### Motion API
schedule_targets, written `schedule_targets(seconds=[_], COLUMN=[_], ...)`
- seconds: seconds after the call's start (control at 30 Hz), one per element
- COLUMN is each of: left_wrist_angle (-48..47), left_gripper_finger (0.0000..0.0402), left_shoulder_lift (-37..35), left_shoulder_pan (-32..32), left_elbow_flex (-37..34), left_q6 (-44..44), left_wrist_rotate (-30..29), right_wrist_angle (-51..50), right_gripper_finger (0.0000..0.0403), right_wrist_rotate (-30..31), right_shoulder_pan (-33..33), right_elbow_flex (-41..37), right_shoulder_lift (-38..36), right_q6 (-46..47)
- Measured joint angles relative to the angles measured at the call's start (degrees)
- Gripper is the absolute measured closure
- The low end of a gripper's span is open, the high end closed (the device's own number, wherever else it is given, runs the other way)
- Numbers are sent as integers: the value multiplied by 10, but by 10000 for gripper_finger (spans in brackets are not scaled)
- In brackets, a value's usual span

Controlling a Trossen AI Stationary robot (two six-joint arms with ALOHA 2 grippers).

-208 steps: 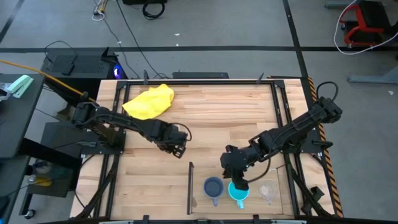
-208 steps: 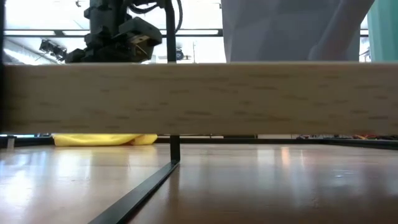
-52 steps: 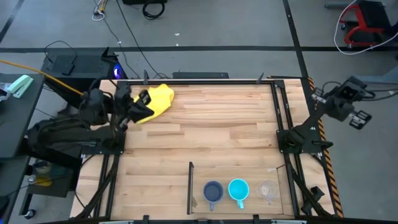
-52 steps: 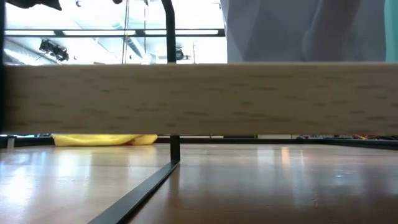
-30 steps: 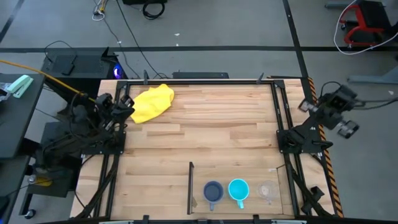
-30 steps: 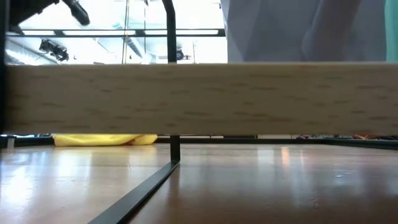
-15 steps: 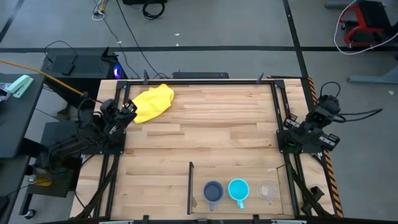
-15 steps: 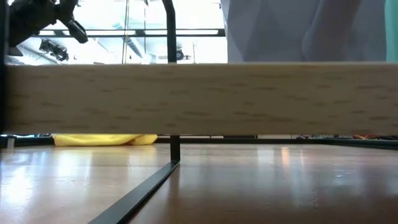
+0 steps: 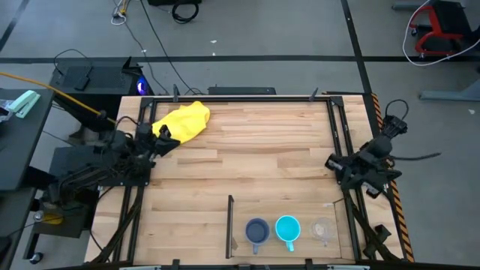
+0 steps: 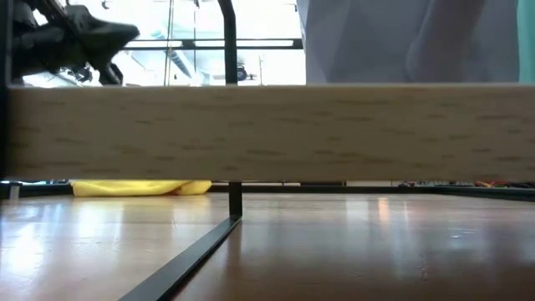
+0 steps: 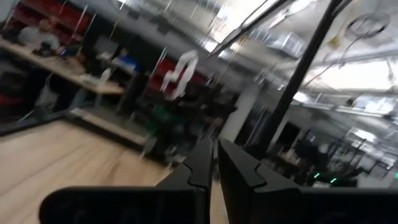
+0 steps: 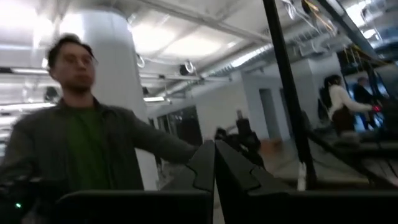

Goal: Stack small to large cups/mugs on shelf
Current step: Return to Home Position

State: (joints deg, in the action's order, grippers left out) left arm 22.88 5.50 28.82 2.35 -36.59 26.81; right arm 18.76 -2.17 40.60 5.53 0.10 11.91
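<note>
Three cups stand in a row on the light-wood shelf section (image 9: 300, 206) at the table's near right, right of the black divider bar (image 9: 229, 223): the grey-blue mug (image 9: 257, 230), the cyan mug (image 9: 288, 229) and the tiny clear cup (image 9: 323, 229). Each rests on its base, apart from the others. My left gripper (image 9: 169, 142) is shut and empty at the table's left edge, beside the yellow cloth; it also shows in the low view (image 10: 117, 35). My right gripper (image 9: 333, 163) is shut and empty over the right frame rail. Both wrist views show shut fingers and the room.
A yellow cloth (image 9: 182, 121) lies at the far left of the table. A black metal frame (image 9: 339, 135) edges the table. A wood plank (image 10: 267, 132) fills the middle of the low view. A person (image 12: 81, 143) shows in the room in the right wrist view.
My right arm has folded in from beyond the table's right edge, and its gripper now lies over the right frame rail, pointing toward the table's left. My left gripper has shifted a little toward the table's right and near side. The cups have not moved.
</note>
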Motion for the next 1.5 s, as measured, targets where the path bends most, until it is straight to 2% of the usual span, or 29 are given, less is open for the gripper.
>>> schedule_targets(seconds=[0.17,0.33,0.47,0.57,0.67,0.87,1.5], left_wrist_angle=[-96,-166,-219,-234,-233,-233,-233], left_gripper_finger=[362,363,369,373,374,365,371], left_shoulder_lift=[1,1,1,1,1,1,1], left_shoulder_pan=[0,0,0,0,0,0,0], left_elbow_flex=[0,0,0,1,1,1,1], left_q6=[17,34,118,209,254,235,233], left_wrist_rotate=[0,0,0,0,0,0,0], right_wrist_angle=[-12,-86,-153,-177,-181,-184,-183], right_gripper_finger=[385,385,385,384,384,384,384], right_wrist_rotate=[31,59,64,64,63,62,62], right_shoulder_pan=[0,0,0,0,0,0,0], right_elbow_flex=[-50,-47,-46,-44,-44,-45,-45], right_shoulder_lift=[0,2,2,3,5,5,5], right_q6=[11,-8,-51,-53,-30,13,14])
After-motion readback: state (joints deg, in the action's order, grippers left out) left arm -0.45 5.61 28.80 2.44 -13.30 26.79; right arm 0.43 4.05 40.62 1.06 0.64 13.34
